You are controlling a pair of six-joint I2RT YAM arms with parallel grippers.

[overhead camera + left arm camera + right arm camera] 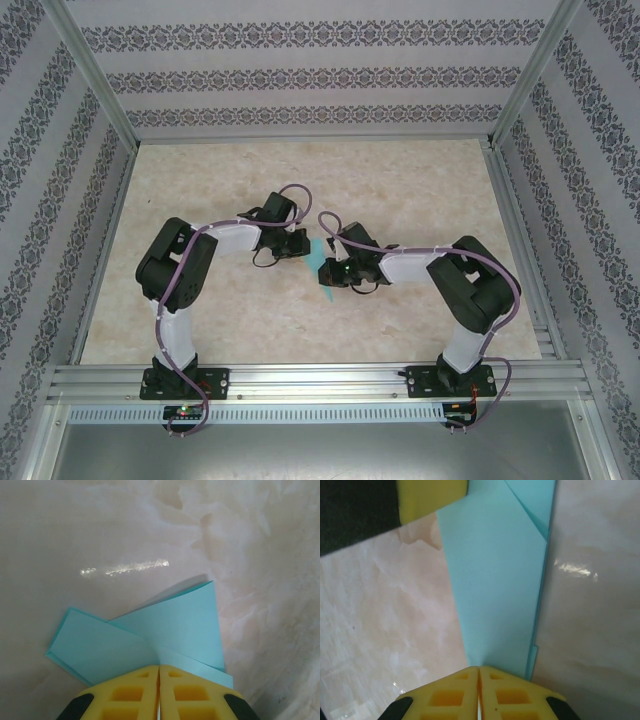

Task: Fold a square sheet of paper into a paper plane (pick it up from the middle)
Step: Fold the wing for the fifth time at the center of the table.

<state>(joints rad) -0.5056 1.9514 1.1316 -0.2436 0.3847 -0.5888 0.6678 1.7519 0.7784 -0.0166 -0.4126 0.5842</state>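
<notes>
Not much of the paper (318,258) to see from above: just a cyan sliver at mid-table, squeezed between the left gripper (300,245) and the right gripper (332,272), whose wrists cover the rest. On the left wrist camera the paper's near edge runs in under the yellow fingers (130,695), so what lies between the tips is hidden. It's the same on the right wrist. There the sheet narrows down into the fingertips (510,695), and its far end is cut off by the top of the frame. Up in that corner sits a yellow finger (432,497) of the left gripper, its black body beside it. Whether it touches the sheet there is hard to make out.

The right jaws are shut on the paper; the left jaws are still slightly open, not yet clamped on it.

The table (420,190) is pale beige and marbled, glossy enough to throw a glare streak. Patterned walls (300,80) close in three sides, and aluminium rails (320,380) run along the near edge where the arms are bolted.

The paper is folded, its layers overlapping. In the left wrist view two flaps fan out from the fingertips, and the upper one casts a shadow, so it stands off the surface. From the right wrist the long axis runs straight away from the fingers. From above it lies roughly front to back, tilted slightly. Which end is the nose, I cannot tell.
</notes>
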